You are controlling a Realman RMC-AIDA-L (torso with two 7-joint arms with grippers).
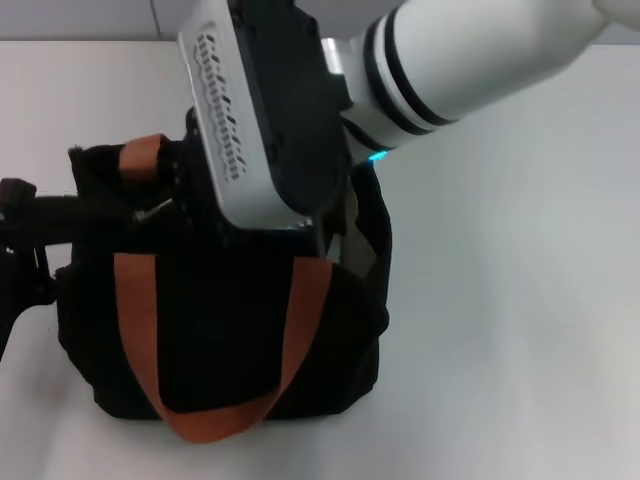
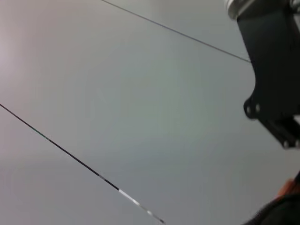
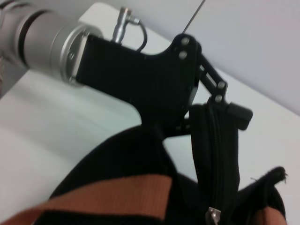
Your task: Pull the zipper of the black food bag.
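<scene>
The right arm, white with black rings, is seen in the head view reaching in from the upper right and angled downward, its grey-and-black wrist housing hanging directly over the top of the large boxy black fabric food bag (image 1: 220, 330). The right gripper is beneath that housing, with its fingers nearly closed.

The left gripper (image 3: 220, 105) is extended from the robot's left at the bag's upper left corner. In the right wrist view its black fingers (image 3: 240, 115) are shown pressed together on the end of the raised black zip strip (image 3: 218, 154), which is pinched and held upright above the bag.

The bag is standing on a white table (image 1: 520, 330), with one orange-brown webbing strap handle (image 1: 215, 415) draped in a loop down its front face. A second handle (image 1: 142, 155) is visible at the rear left corner. Much of the bag's open top is blocked from the head camera by the right wrist housing.

The small silver-grey metal zipper pull tab (image 3: 213, 216) is seen low on the zip strip, well below the left fingers and apart from them. Only grey wall panels, part of the right gripper and a sliver of black and orange fabric are shown in the left wrist view.
</scene>
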